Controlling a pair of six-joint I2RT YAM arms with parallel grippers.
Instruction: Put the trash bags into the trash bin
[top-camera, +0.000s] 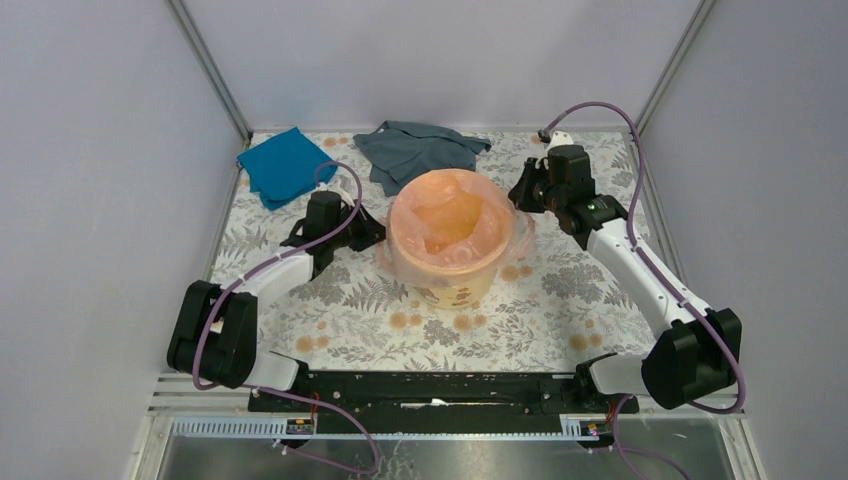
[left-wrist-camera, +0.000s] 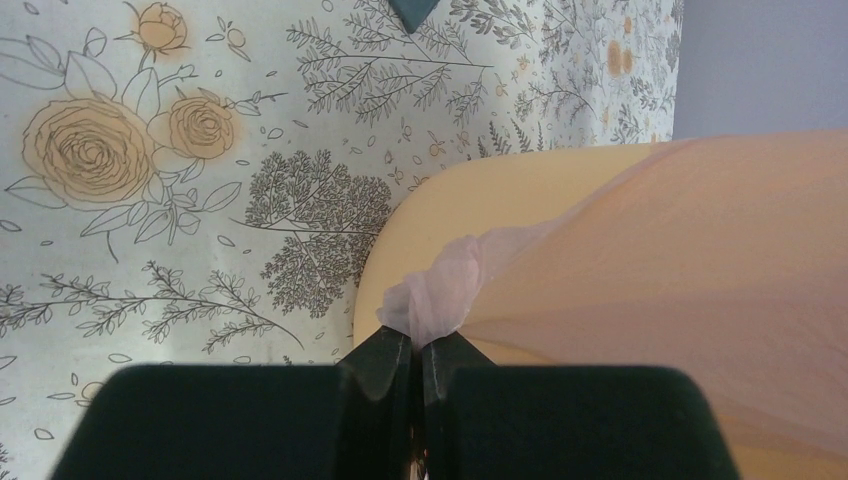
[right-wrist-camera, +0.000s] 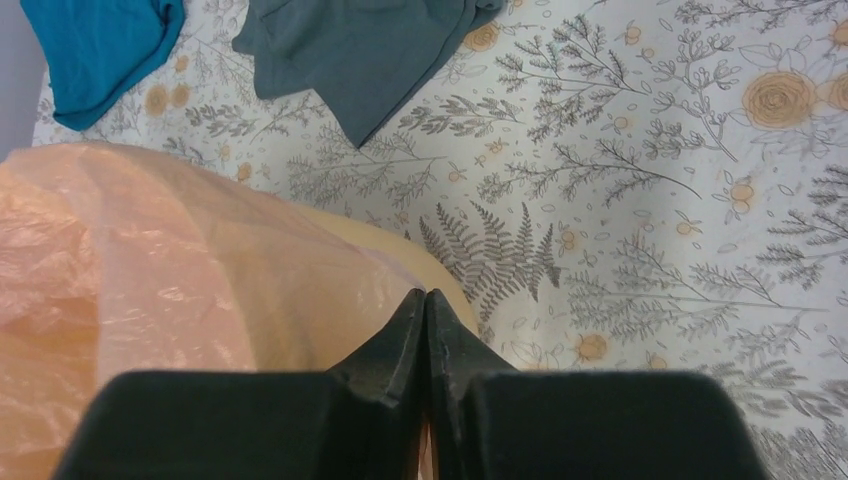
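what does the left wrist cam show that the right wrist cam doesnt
Only the left wrist view: a twisted bunch of the trash bag pinched in the left gripper. Only the right wrist view: the teal cloth, most of the grey cloth, and the right gripper, shut. Both: pink film draped over the yellow trash bin, and the floral table cover.

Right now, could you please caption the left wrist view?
Left gripper pinching the bunched pink bag at the yellow bin.

Wrinkly pink bag (top-camera: 452, 212), draped over yellow bin (top-camera: 456, 293)
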